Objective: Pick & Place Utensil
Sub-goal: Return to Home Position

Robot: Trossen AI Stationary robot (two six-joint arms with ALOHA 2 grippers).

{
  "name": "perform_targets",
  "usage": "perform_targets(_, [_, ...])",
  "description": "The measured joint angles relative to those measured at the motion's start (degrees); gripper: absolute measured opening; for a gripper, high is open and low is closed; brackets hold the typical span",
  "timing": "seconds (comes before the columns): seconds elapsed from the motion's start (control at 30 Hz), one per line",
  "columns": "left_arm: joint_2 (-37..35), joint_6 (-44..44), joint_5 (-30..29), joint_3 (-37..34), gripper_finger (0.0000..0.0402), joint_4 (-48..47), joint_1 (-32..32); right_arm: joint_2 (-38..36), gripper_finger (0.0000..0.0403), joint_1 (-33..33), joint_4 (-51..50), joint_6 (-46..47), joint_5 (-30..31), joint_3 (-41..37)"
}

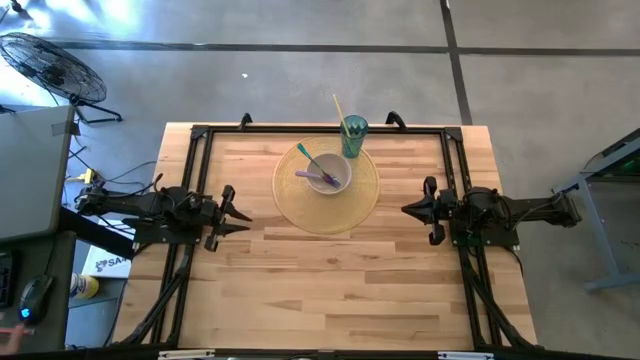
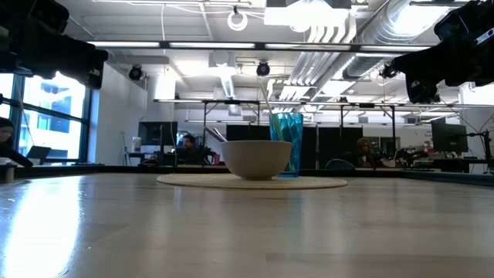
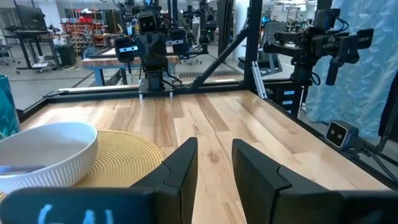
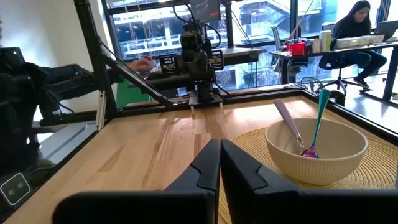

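The white ribbed bowl (image 1: 327, 176) sat in the middle of the round woven tan mat (image 1: 367, 205), at the far centre of the pale wooden table (image 1: 330, 290). It held the purple spoon (image 4: 290, 126) and the blue-green fork (image 4: 319, 118), both leaning handle-up against its inside wall. Just far-right of the bowl, on the mat's far edge, the translucent blue cup (image 1: 354, 137) held the yellow straw (image 1: 339, 108), which slanted out towards the far left. With every utensil housed, the sorting looked finished, which would explain why neither arm carried anything.

The left gripper (image 1: 238, 210) hung at the table's left side, well apart from the mat. Its arm was folded low and level and pointed inward. Its fingers stood a moderate gap apart and were empty. The right gripper (image 1: 408, 208) mirrored it at the right side, facing the left one across the boards. Its fingers were drawn almost together, with only a thin slit between them, and gripped nothing. In the low view both grippers hung clear above the tabletop.
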Motion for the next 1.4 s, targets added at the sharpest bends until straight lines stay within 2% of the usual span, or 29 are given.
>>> perform_targets(1.4, [0.04,0.0,0.16,0.04,0.0096,-0.11,0.0,0.01,0.0012,0.0,0.02,0.0,0.0,0.0])
